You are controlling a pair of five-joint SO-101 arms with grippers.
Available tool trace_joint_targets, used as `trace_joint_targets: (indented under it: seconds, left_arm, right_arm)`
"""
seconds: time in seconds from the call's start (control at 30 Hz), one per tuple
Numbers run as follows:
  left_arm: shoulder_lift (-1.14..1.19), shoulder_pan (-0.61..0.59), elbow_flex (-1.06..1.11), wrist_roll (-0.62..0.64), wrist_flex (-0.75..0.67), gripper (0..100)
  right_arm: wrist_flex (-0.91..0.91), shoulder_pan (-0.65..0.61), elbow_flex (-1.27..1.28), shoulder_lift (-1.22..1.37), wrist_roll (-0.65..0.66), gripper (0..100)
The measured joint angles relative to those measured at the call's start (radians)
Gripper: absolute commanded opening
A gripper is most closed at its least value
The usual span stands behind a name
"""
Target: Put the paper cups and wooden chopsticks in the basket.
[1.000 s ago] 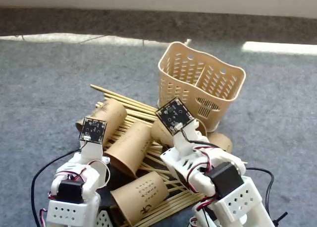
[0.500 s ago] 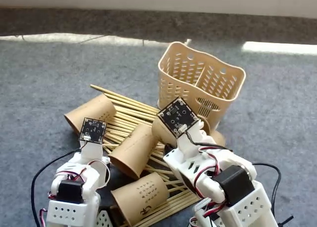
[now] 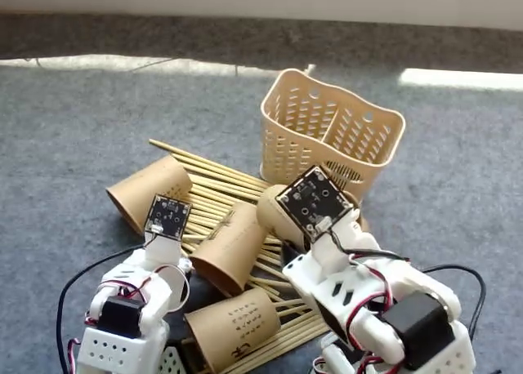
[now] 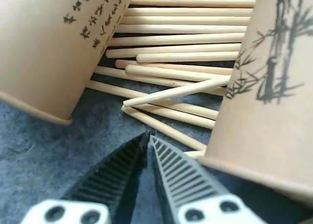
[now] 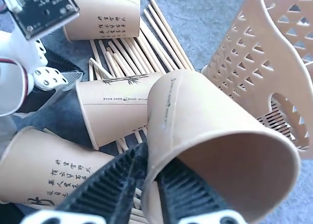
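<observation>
My right gripper (image 5: 149,169) is shut on the rim of a tan paper cup (image 5: 210,131), one finger inside and one outside; the cup lies tilted just in front of the beige slotted basket (image 5: 274,48). In the high view this cup (image 3: 274,211) sits under the right wrist, beside the basket (image 3: 331,137). My left gripper (image 4: 148,137) is shut and empty, low over the carpet between two lying cups, one (image 4: 54,43) and another (image 4: 266,92). Wooden chopsticks (image 4: 181,53) lie spread just beyond its tips. A further cup (image 3: 233,325) lies near the arm bases.
The chopsticks (image 3: 208,190) form a loose pile under and between the cups on grey carpet (image 3: 82,129). One cup (image 3: 147,193) lies at the pile's left edge, another (image 3: 233,247) in the middle. The left arm (image 5: 22,72) stands well apart from the right arm.
The right arm has shifted right and toward its base with the cup in its grip. The left wrist moved slightly right. The left cup rolled off to the left.
</observation>
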Motion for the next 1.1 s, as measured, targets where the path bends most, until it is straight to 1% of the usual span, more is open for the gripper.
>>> trace_joint_targets:
  seconds: [0.2, 0.47, 0.53, 0.7, 0.8, 0.9, 1.03, 1.1]
  left_arm:
    - [0.0, 0.0, 0.0, 0.0, -0.009, 2]
    - [0.0, 0.0, 0.0, 0.0, -0.009, 2]
    - [0.0, 0.0, 0.0, 0.0, -0.009, 2]
    - [0.0, 0.0, 0.0, 0.0, -0.009, 2]
    - [0.0, 0.0, 0.0, 0.0, -0.009, 2]
    - [0.0, 0.0, 0.0, 0.0, -0.009, 2]
    - [0.0, 0.0, 0.0, 0.0, -0.009, 2]
    - [0.0, 0.0, 0.0, 0.0, -0.009, 2]
  right_arm:
    - [0.055, 0.0, -0.126, 0.0, 0.0, 0.5]
    - [0.061, 0.0, -0.31, -0.005, 0.031, 0.5]
    - [0.061, 0.0, -0.353, -0.005, 0.051, 0.5]
    - [0.054, 0.0, -0.453, -0.005, 0.155, 0.5]
    - [0.018, 0.091, -0.474, -0.006, 0.209, 0.5]
    - [-0.046, 0.232, -0.474, -0.006, 0.242, 0.5]
    - [-0.163, 0.41, -0.42, -0.006, 0.256, 0.5]
    - [-0.212, 0.457, -0.374, -0.006, 0.282, 0.5]
